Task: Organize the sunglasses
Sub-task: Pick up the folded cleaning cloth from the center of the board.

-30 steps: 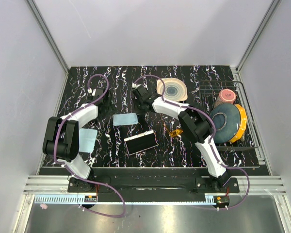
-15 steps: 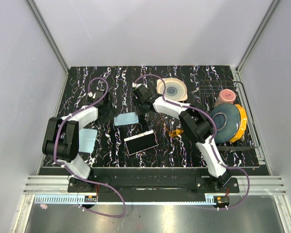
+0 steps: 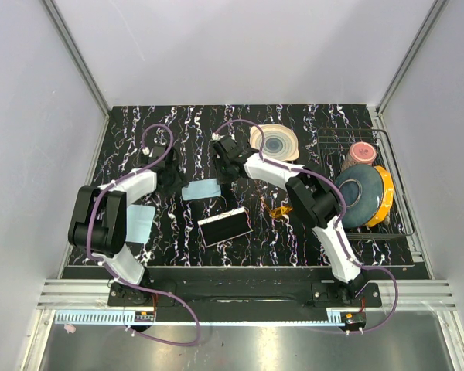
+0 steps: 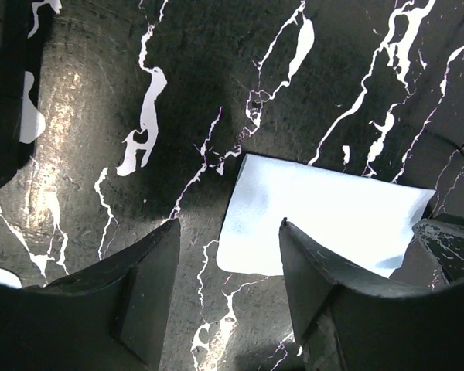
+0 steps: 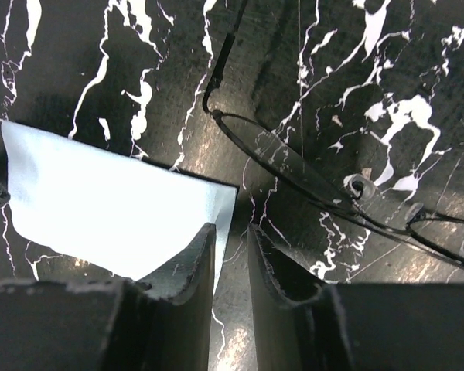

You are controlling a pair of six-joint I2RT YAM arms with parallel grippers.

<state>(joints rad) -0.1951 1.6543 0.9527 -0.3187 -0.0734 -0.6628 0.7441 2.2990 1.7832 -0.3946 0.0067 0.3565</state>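
Note:
The sunglasses (image 3: 279, 210), amber and small, lie on the black marbled table (image 3: 294, 116) beside my right arm's elbow, far from both grippers. A pale blue cloth (image 3: 201, 189) lies flat between the two grippers. My left gripper (image 3: 170, 178) stands open at its left end, and the cloth's corner (image 4: 317, 216) lies just ahead of the gripper's (image 4: 228, 255) tips. My right gripper (image 3: 226, 175) is at the cloth's right end. Its jaws (image 5: 232, 247) stand narrowly open over the cloth's edge (image 5: 108, 209), gripping nothing.
A thin dark wire-framed pair of glasses (image 5: 309, 178) lies just beyond my right gripper. A flat black case (image 3: 224, 226) sits near the table's middle. A pale blue oblong (image 3: 139, 222) lies under my left arm. A swirl-patterned plate (image 3: 274, 141) and a dish rack (image 3: 398, 193) stand at the right.
My left gripper has moved nearer and rightward to the cloth's left end. My right gripper has come apart slightly at the cloth's right edge.

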